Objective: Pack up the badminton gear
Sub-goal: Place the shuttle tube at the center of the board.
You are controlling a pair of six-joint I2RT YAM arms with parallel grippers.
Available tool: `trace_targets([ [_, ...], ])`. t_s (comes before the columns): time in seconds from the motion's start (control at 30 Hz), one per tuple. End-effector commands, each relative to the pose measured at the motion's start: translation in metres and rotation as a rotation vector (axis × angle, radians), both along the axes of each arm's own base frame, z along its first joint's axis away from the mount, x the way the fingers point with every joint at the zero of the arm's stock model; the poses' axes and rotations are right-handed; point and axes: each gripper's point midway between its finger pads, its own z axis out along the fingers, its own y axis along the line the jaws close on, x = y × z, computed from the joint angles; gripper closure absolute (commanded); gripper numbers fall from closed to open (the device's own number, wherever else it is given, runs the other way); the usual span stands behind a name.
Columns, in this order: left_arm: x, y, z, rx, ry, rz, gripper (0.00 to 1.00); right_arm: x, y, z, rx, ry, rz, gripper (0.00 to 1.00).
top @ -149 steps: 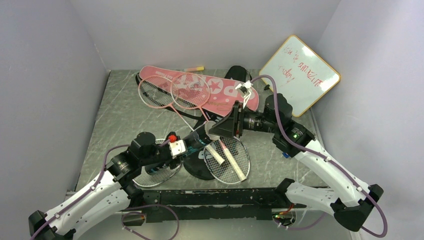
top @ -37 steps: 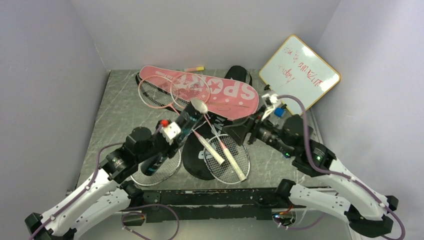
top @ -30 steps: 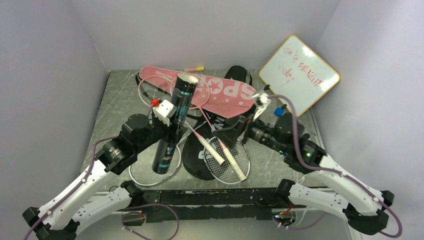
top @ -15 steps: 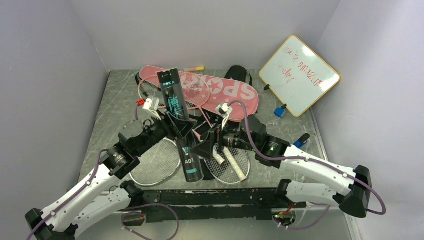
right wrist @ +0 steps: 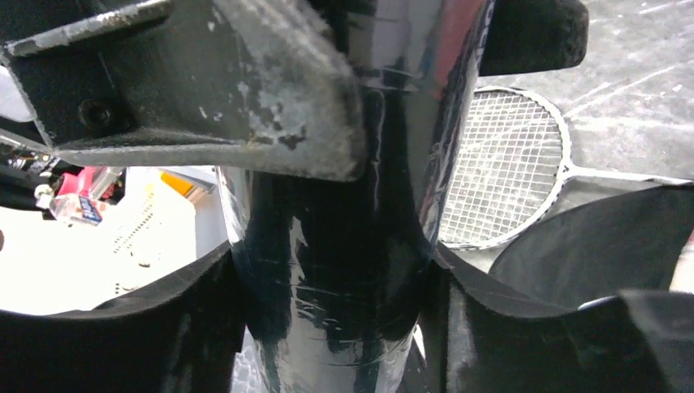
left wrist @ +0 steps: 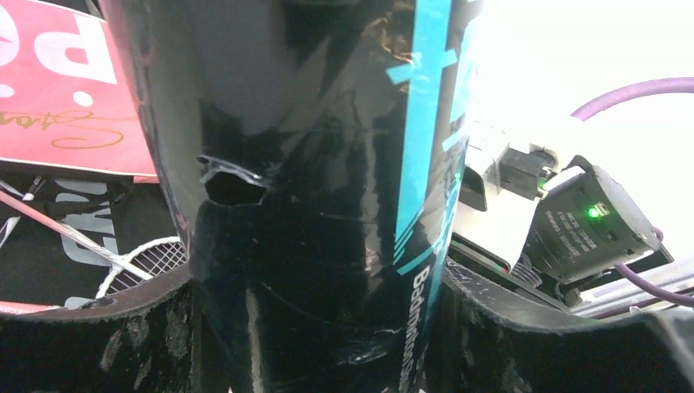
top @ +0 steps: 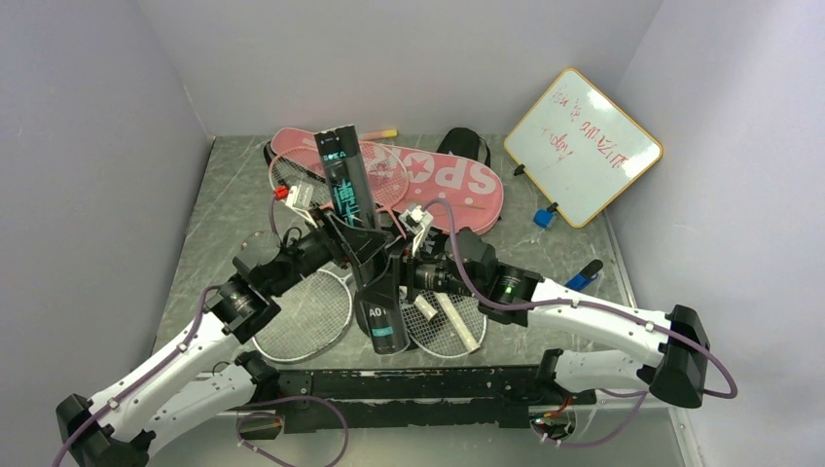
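Note:
A dark tube [top: 342,175] with teal lettering stands nearly upright over the middle of the table. My left gripper [top: 362,251] is opening around its middle; in the left wrist view both pads are beside the tube [left wrist: 311,164]. My right gripper [top: 387,275] is shut on the tube [right wrist: 327,246] just below, coming from the right. Two white-framed rackets [top: 306,316] lie under the arms, and two pink-framed rackets [top: 302,175] rest on the pink "SPORT" cover [top: 438,180]. The black cover [top: 469,144] sticks out behind it.
A wood-framed whiteboard [top: 582,146] leans at the back right, with a small blue piece [top: 544,218] below it. A pink-yellow marker [top: 377,133] lies at the back wall. Grey walls close in on the left, back and right.
My left arm has stood the tube up and brought it toward the middle. My right arm has swung in from the right and shut its jaws on the tube's lower part.

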Motion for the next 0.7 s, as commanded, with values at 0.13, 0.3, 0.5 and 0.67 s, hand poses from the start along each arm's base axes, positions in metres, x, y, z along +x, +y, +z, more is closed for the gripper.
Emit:
trace_targets([
  [0.13,0.016,0.031,0.003,0.159,0.004,0.183,0.04,0.074,-0.065,-0.004,-0.231,-0.074,-0.518,0.61],
  [0.3,0.027,0.064,-0.012,0.308,0.001,0.34,0.04,0.11,-0.145,-0.027,-0.525,-0.135,-0.867,0.61],
  [0.5,0.025,0.079,-0.025,0.369,-0.031,0.381,0.04,0.145,-0.244,-0.07,-0.938,-0.101,-1.158,0.58],
  [0.67,0.027,0.084,-0.042,0.428,-0.008,0.394,0.05,0.156,-0.285,-0.104,-1.21,-0.061,-1.282,0.55],
])
